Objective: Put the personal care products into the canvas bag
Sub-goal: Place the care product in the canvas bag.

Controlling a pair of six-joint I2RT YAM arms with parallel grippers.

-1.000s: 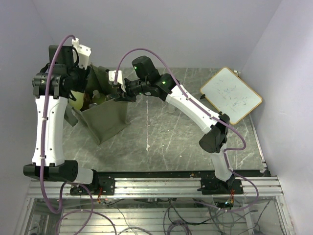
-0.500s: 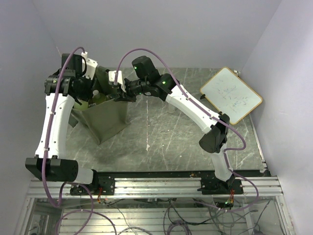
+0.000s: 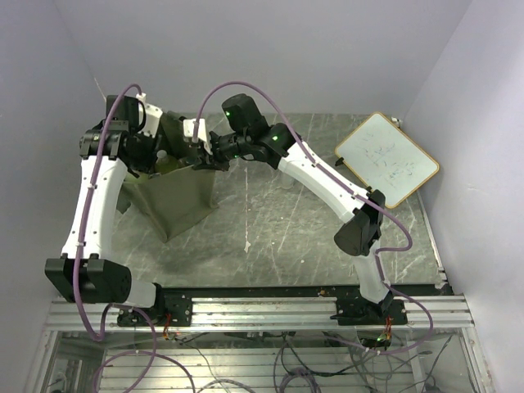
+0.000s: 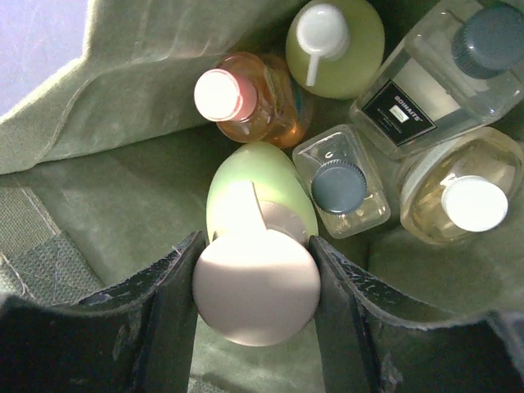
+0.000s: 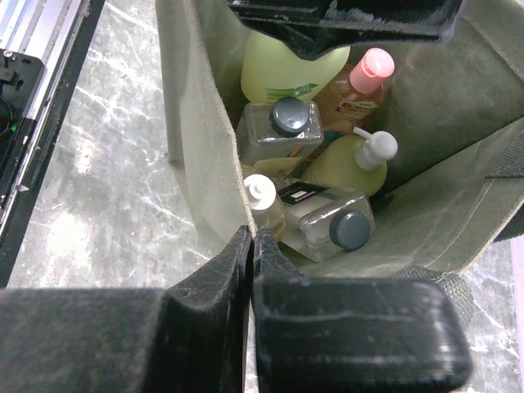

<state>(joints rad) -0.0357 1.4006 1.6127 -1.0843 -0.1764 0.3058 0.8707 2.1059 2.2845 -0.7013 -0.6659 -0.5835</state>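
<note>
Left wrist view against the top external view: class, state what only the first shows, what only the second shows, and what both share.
Only the left wrist view: inside the canvas bag, an orange bottle, two clear square bottles, a cream bottle. Only the top external view: the whiteboard, the table, the right arm. Shared: the canvas bag, a light green bottle held by the left gripper, a yellow-green pump bottle.

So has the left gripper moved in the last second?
Yes. The left gripper, shut on a green bottle, has lowered from above the bag into its mouth.
</note>
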